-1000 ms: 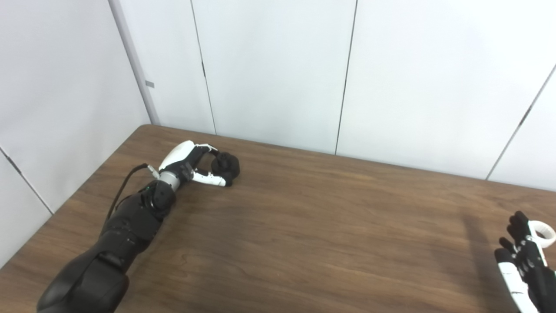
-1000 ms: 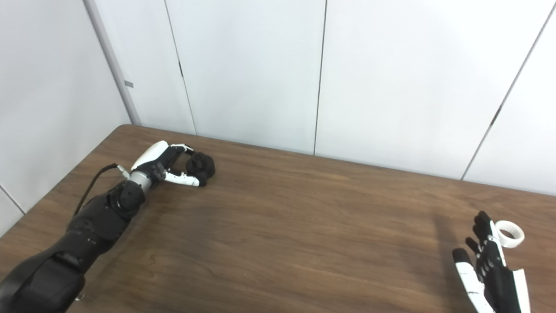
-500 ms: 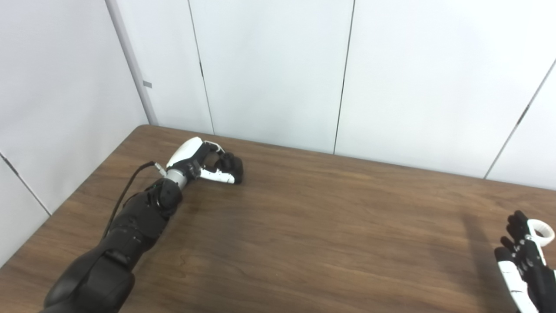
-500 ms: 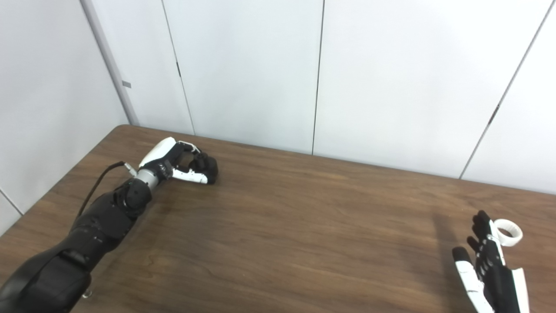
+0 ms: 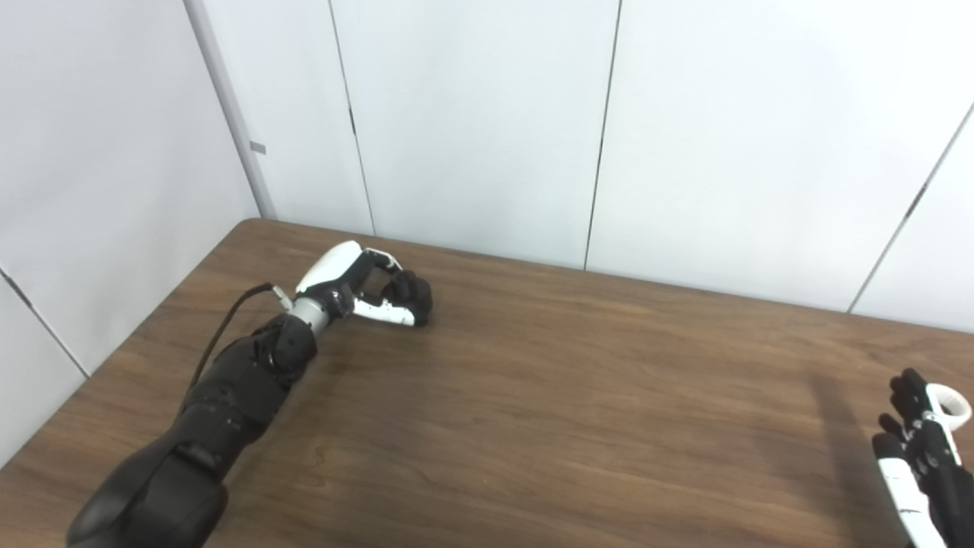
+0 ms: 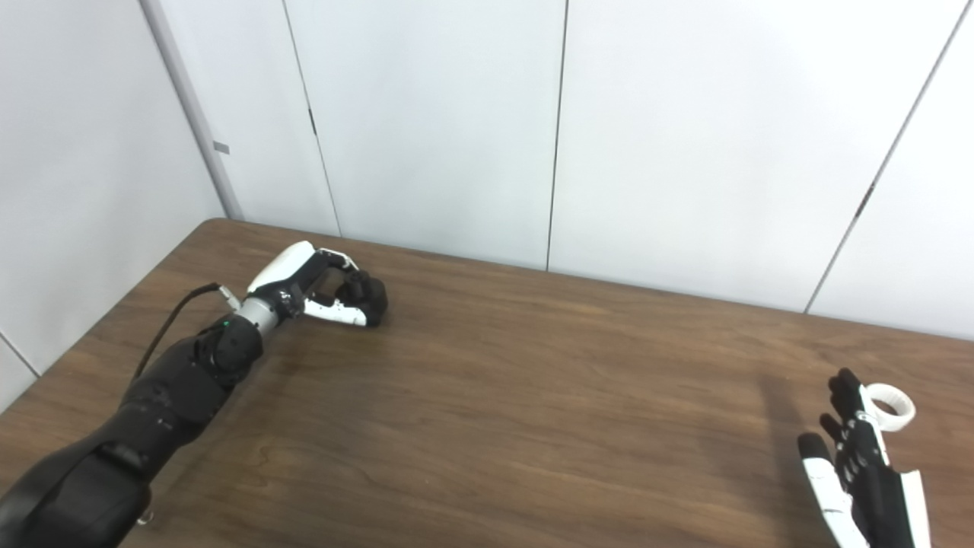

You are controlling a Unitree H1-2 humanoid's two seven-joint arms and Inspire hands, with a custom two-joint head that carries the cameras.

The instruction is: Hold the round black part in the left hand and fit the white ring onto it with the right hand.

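Both hands differ: the left hand (image 6: pixel 323 289), far across the table (image 6: pixel 533 396) from the ring (image 6: pixel 890 406), is now closed further around the black part (image 6: pixel 370 293), apparently grasped; the right hand (image 6: pixel 860 472) is kept spread, empty, beside the ring.

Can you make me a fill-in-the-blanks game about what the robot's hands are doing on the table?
1. The left hand has its fingers curled around the ____ part.
2. The ring lying by the right hand is ____ in colour.
3. The right hand's fingers are spread, so that hand is ____.
4. Both things sit on a brown ____.

Missing words: black; white; open; table
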